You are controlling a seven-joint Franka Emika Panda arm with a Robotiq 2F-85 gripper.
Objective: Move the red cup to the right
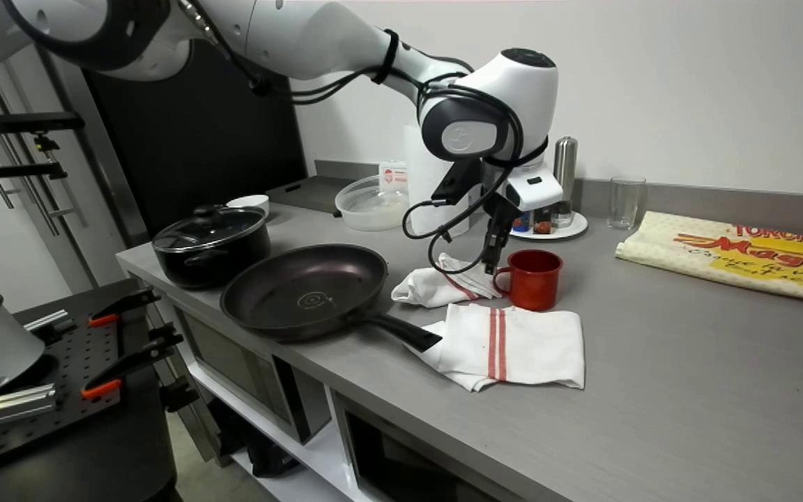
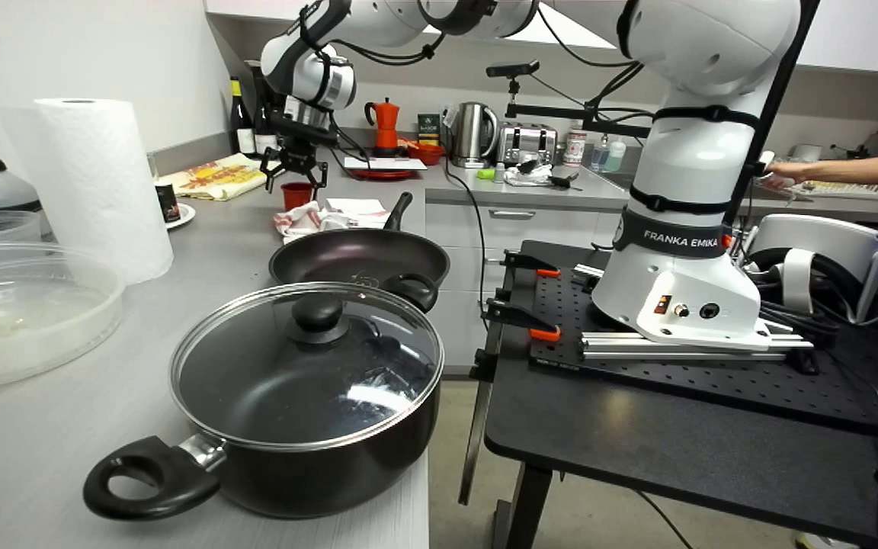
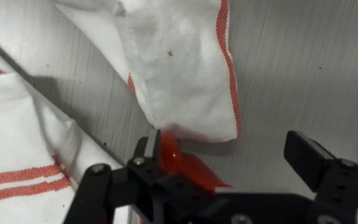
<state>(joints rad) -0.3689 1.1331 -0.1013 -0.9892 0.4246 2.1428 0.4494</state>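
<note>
The red cup (image 1: 535, 282) stands upright on the grey counter, its handle on the gripper's side. It also shows in an exterior view (image 2: 299, 197), partly behind the fingers. My gripper (image 1: 491, 265) points down at the cup's handle side. In an exterior view the gripper (image 2: 293, 189) has its fingers spread. In the wrist view the gripper (image 3: 224, 137) is open, with a wide gap. The red cup's handle and side (image 3: 194, 169) show close to the left finger; whether they touch I cannot tell. Most of the cup is hidden behind the gripper there.
A folded white towel (image 1: 534, 341) lies in front of the cup; a crumpled towel (image 1: 426, 287) lies beside it. A frying pan (image 1: 311, 279), a lidded pot (image 1: 213, 258) and a paper towel roll (image 2: 100, 191) stand nearby. A yellow cloth (image 1: 743, 254) and a glass (image 1: 626, 202) are farther along.
</note>
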